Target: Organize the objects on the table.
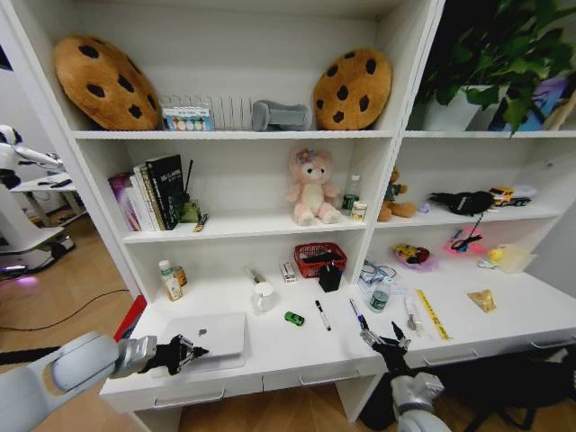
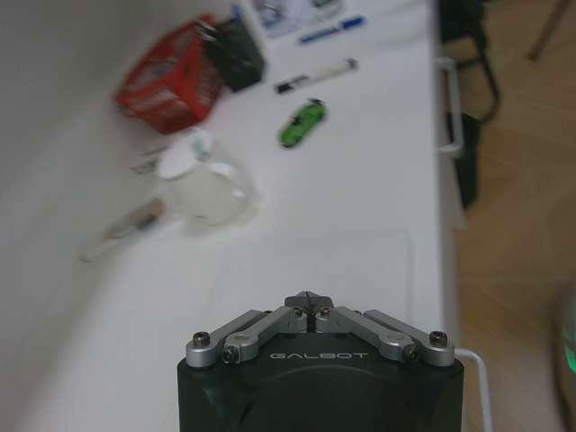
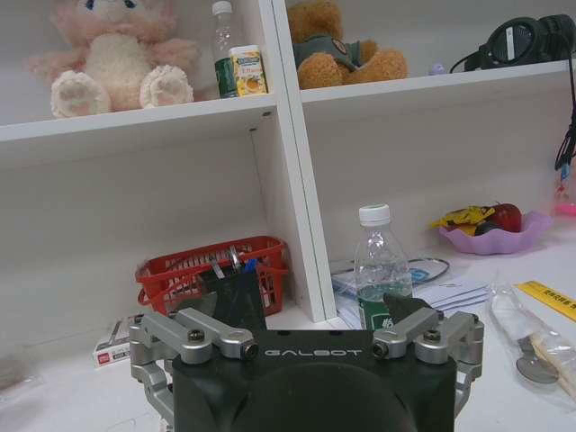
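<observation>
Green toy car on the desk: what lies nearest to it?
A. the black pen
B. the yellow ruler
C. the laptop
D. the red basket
A. In the head view the green toy car sits just beside the black pen, while the other things lie farther off; the left wrist view shows the same pairing.
</observation>
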Controlling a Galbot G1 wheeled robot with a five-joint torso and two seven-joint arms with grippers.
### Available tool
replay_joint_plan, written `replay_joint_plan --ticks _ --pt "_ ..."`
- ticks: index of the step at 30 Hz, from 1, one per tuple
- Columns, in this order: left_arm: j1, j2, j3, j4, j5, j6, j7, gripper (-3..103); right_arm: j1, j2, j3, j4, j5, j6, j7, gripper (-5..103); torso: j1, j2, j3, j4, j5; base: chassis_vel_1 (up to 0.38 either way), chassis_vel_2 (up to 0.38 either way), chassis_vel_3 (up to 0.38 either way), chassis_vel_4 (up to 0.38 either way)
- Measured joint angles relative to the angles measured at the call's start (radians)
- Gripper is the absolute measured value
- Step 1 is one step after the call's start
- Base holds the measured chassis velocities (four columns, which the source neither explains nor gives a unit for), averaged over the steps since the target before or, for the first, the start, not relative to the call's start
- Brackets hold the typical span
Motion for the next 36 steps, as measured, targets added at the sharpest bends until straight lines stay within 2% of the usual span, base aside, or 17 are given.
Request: replay_joint_plan --ticks 2,3,5,7,11,14,17,19,20,22,24,25,27,28,30,31,36 --pt "0.000 -0.033 -0.016 0.002 -0.063 0.009 -0.091 0 -0.007 -0.002 0.001 0.005 0.000 0.000 0.000 100 0.000 0.000 0.000 -0.0002 0.0002 0.000 0.000 0.000 0.000" --pt "0.000 -0.033 -0.016 0.002 -0.063 0.009 -0.091 0 -0.007 -0.002 0.001 0.005 0.000 0.000 0.000 100 0.000 0.000 0.000 -0.0002 0.0002 0.000 0.000 0.000 0.000" --pt "-0.015 -0.107 -0.049 0.013 -0.174 0.049 -0.293 0 -0.042 -0.001 0.018 0.028 0.001 -0.005 -0.016 100 0.000 0.000 0.000 0.0000 0.0002 0.000 0.000 0.000 0.000" --pt "-0.020 -0.156 -0.069 0.021 -0.201 0.057 -0.379 0 -0.065 0.002 0.028 0.039 -0.003 -0.007 -0.020 100 0.000 0.000 0.000 -0.0010 0.0005 0.000 0.000 0.000 0.000" --pt "0.023 -0.260 -0.154 0.013 -0.239 0.073 -0.487 0 -0.077 0.003 0.033 0.050 -0.007 -0.013 -0.015 100 0.000 0.000 0.000 -0.0003 -0.0003 0.000 0.000 0.000 0.000" --pt "0.150 -0.424 -0.331 -0.041 -0.286 0.096 -0.575 -3 -0.091 -0.002 0.033 0.062 -0.009 -0.025 -0.002 100 0.000 0.000 0.000 0.0002 0.0007 0.000 0.000 0.000 0.000" --pt "0.204 -0.503 -0.390 -0.067 -0.296 0.102 -0.590 1 -0.099 -0.004 0.033 0.065 -0.016 -0.025 -0.001 100 0.000 0.000 0.000 0.0004 0.0000 0.000 0.000 0.000 0.000" --pt "0.331 -0.680 -0.490 -0.123 -0.293 0.104 -0.583 12 -0.120 -0.009 0.025 0.069 -0.032 -0.025 -0.001 100 0.000 0.000 0.000 0.0005 0.0000 0.000 0.000 0.000 0.000" --pt "0.331 -0.680 -0.490 -0.123 -0.293 0.104 -0.583 12 -0.120 -0.009 0.025 0.069 -0.032 -0.025 -0.001 100 0.000 0.000 0.000 0.0005 0.0000 0.000 0.000 0.000 0.000" --pt "0.421 -0.827 -0.570 -0.183 -0.220 0.079 -0.558 28 -0.134 -0.011 0.009 0.074 -0.064 -0.005 -0.011 100 0.000 0.000 0.000 0.0002 0.0008 0.000 0.000 0.000 0.000" --pt "0.441 -0.874 -0.593 -0.204 -0.193 0.061 -0.538 28 -0.143 -0.011 0.002 0.077 -0.083 0.007 -0.021 100 0.000 0.000 0.000 0.0001 0.0007 0.000 0.000 0.000 0.000" --pt "0.468 -0.930 -0.614 -0.230 -0.174 0.034 -0.508 39 -0.155 -0.013 -0.010 0.082 -0.107 0.026 -0.034 100 0.000 0.000 0.000 -0.0002 0.0002 0.000 0.000 0.000 0.000" --pt "0.492 -0.963 -0.626 -0.246 -0.161 0.011 -0.490 39 -0.162 -0.019 -0.022 0.085 -0.126 0.040 -0.041 100 0.000 0.000 0.000 -0.0005 0.0006 0.000 0.000 0.000 0.000" --pt "0.508 -0.984 -0.638 -0.250 -0.147 -0.025 -0.470 49 -0.163 -0.030 -0.035 0.090 -0.142 0.050 -0.045 100 0.000 0.000 0.000 -0.0001 0.0006 0.000 0.000 0.000 0.000" --pt "0.513 -0.991 -0.650 -0.249 -0.139 -0.046 -0.460 49 -0.163 -0.039 -0.044 0.098 -0.151 0.053 -0.047 100 0.000 0.000 0.000 -0.0001 0.0005 0.000 0.000 0.000 0.000" --pt "0.513 -0.997 -0.667 -0.249 -0.134 -0.058 -0.456 60 -0.162 -0.051 -0.052 0.111 -0.157 0.055 -0.051 100 0.000 0.000 0.000 -0.0003 0.0005 0.000 0.000 0.000 0.000" --pt "0.508 -1.016 -0.677 -0.272 -0.142 -0.052 -0.457 72 -0.167 -0.079 -0.064 0.148 -0.158 0.055 -0.061 100 0.000 0.000 0.000 -0.0005 0.0003 0.000 0.000 0.000 0.000"
